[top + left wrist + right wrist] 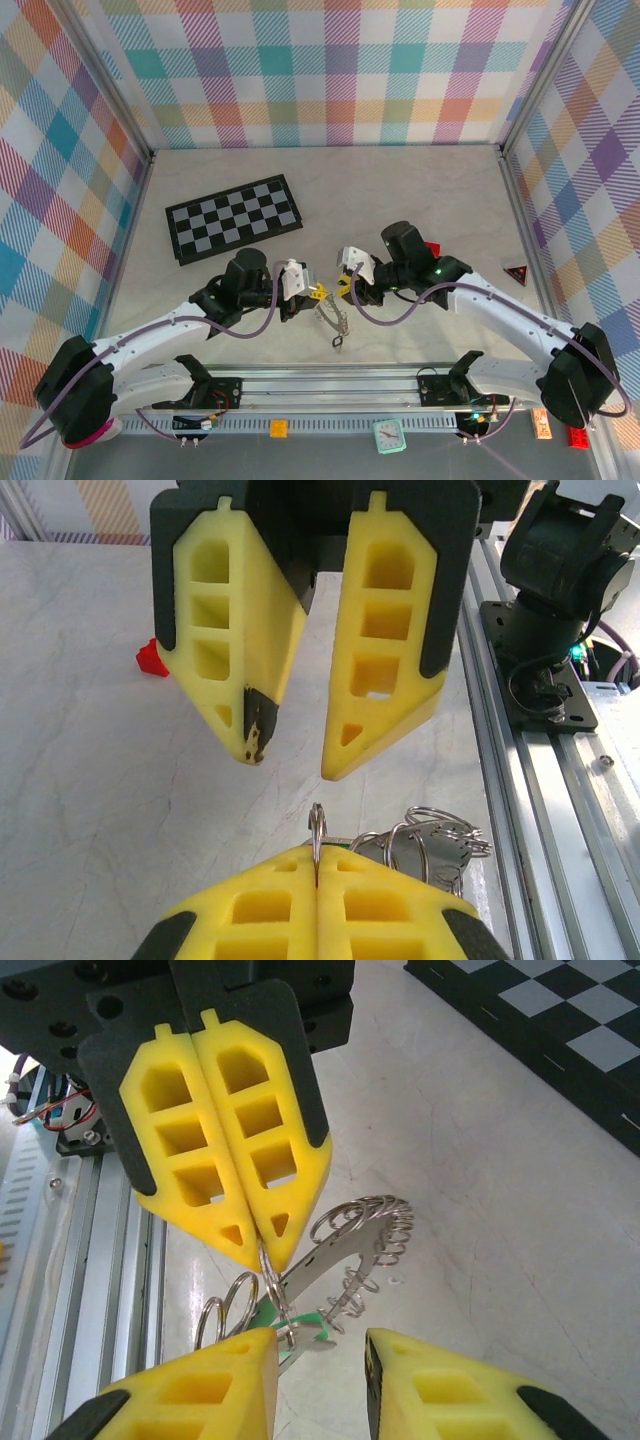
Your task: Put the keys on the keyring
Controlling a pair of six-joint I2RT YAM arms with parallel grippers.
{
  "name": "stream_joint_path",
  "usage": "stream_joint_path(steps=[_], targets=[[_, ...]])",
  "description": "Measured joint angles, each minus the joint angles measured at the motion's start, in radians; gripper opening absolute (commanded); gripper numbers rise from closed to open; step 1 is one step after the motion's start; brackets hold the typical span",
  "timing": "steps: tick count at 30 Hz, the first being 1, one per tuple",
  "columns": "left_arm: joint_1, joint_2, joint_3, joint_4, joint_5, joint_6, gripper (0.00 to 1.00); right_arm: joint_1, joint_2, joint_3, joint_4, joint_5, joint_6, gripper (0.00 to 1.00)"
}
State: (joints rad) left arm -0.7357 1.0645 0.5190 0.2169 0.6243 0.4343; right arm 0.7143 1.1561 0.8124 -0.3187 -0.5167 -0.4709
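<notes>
- yellow foam fingers (270, 910) of the left gripper (262, 1252) are clenched on a thin wire loop of the silvery, wavy-rimmed metal keyring (400, 1228). and the other side?
- the right gripper (292, 762) faces it tip to tip, jaws apart, grasping nothing. the bunch hangs between the two, above the worktop (420, 190), close to the middle of its near edge.
- how far along?
- partway, i'd judge. the small metal key with the bright green plastic head (300, 1317) seems caught among the loops, just beside a right fingertip. whether it is properly threaded i can't tell.
- and the black-headed key?
- hard to make out. a dark bit (340, 344) dangles lowest in the top view, too small to name. part of the ring is cut off behind the fingers.
</notes>
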Motion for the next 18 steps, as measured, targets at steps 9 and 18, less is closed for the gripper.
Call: stream_joint_path(steps=[9, 18], targets=[[0.0, -0.002, -0.001, 0.013, 0.004, 0.0, 0.0, 0.0, 0.043, 0.0, 0.005, -0.032, -0.001, 0.21], [0.0, -0.002, -0.002, 0.022, 0.003, 0.0, 0.0, 0.0, 0.046, 0.0, -0.001, -0.061, -0.003, 0.05]])
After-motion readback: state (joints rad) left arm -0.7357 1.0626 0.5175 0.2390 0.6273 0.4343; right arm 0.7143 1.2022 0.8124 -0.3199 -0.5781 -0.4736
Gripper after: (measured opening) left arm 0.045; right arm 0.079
